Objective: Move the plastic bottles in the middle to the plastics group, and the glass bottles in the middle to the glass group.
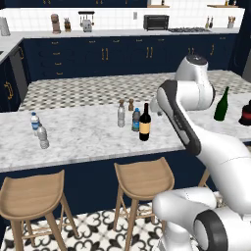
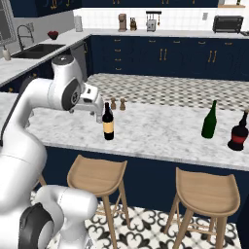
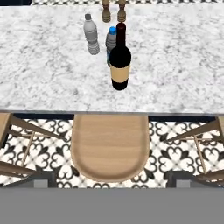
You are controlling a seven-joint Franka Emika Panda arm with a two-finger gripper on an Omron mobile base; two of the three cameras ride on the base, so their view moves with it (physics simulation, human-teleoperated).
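In the middle of the marble counter [image 1: 83,142] stand three bottles. The dark wine bottle [image 1: 144,123] [image 2: 108,122] [image 3: 120,65] has a tan label. Behind it is the blue-capped plastic bottle [image 1: 136,119] [image 3: 111,41], and beside that the clear grey plastic bottle [image 1: 121,113] [image 3: 91,35]. The plastics group, a blue-capped blue-label bottle [image 1: 34,122] and a grey one [image 1: 43,137], is at the left. The glass group, a green wine bottle [image 1: 221,104] [image 2: 210,120] and a squat dark red bottle [image 1: 246,113] [image 2: 239,132], is at the right. My gripper [image 2: 96,109] [image 3: 111,178] hovers open in front of the counter's front edge, short of the wine bottle, holding nothing.
Two wooden shakers [image 1: 131,104] [image 3: 113,11] stand just behind the middle bottles. Wooden stools [image 1: 143,179] [image 3: 110,144] sit under the counter's front edge. My own arm [image 1: 186,122] blocks part of the counter between the middle and the glass group.
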